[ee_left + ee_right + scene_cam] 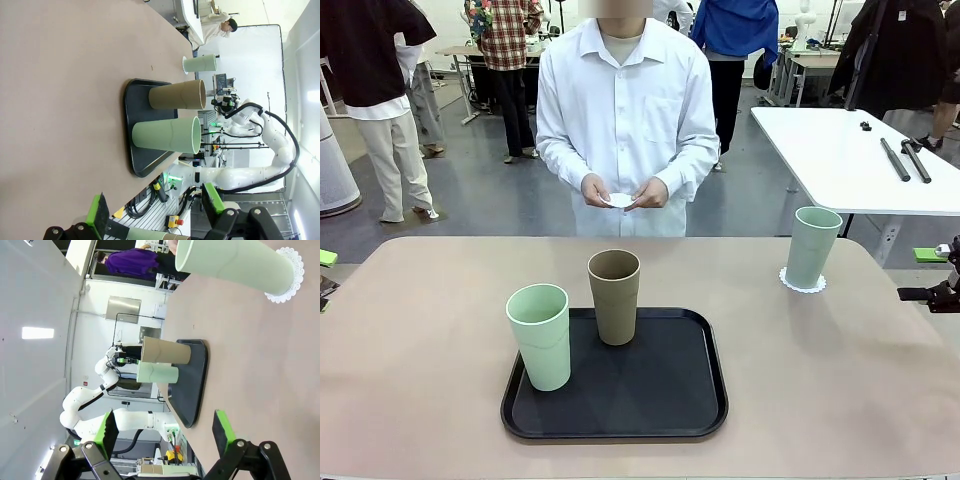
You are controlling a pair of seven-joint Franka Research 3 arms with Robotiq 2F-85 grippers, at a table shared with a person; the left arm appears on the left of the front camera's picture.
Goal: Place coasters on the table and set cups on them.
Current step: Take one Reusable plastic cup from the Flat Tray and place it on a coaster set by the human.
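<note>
One mint green cup point(813, 246) stands on a lacy white coaster point(803, 282) at the table's point(440, 330) far right. Another mint cup point(539, 335) and a brown cup point(615, 295) stand upright on the black tray point(670, 400). The person at the far side holds another coaster point(620, 200) in both hands. My left gripper point(155, 210) is open and empty, well short of the tray's cups point(167, 135). My right gripper point(165, 432) is also open and empty, off the table's edge, with the cup point(235, 262) on its coaster point(287, 275) ahead.
The black tray point(137, 125) takes up the table's near middle. Bare tabletop lies to its left and right. A white table point(850, 160) with black tools stands behind at the right. Other people stand farther back.
</note>
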